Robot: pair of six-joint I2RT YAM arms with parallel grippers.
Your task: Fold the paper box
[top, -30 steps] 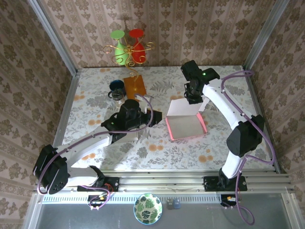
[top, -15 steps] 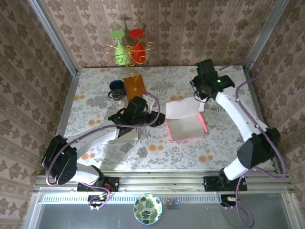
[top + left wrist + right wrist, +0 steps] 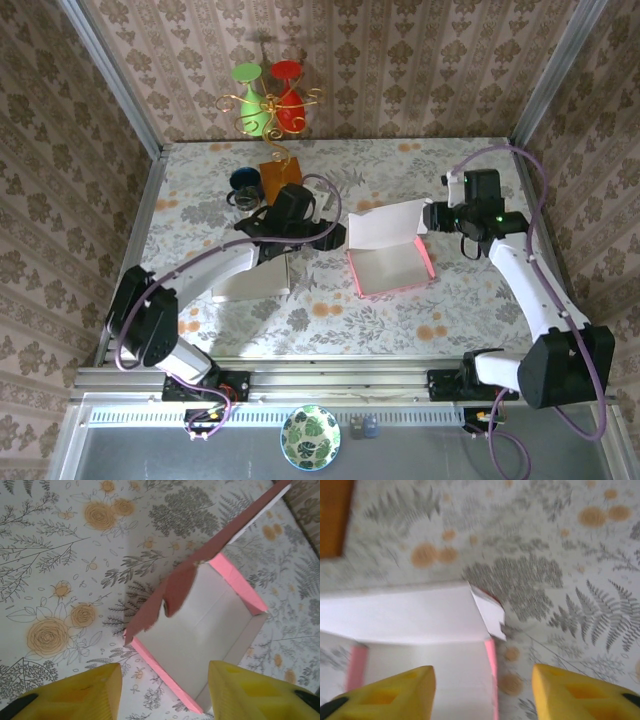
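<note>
The paper box [image 3: 388, 265] is laid open on the worktop [image 3: 480, 300], lid flap raised. The left tool [image 3: 332, 233] is held released just left of it, and the right tool [image 3: 433, 217] released just right.

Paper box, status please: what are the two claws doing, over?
Left gripper open, empty, left of paper box. Right gripper open, empty, right of it. Lid flap raised, box not folded shut. Blue mug apart, not in the way.
</note>
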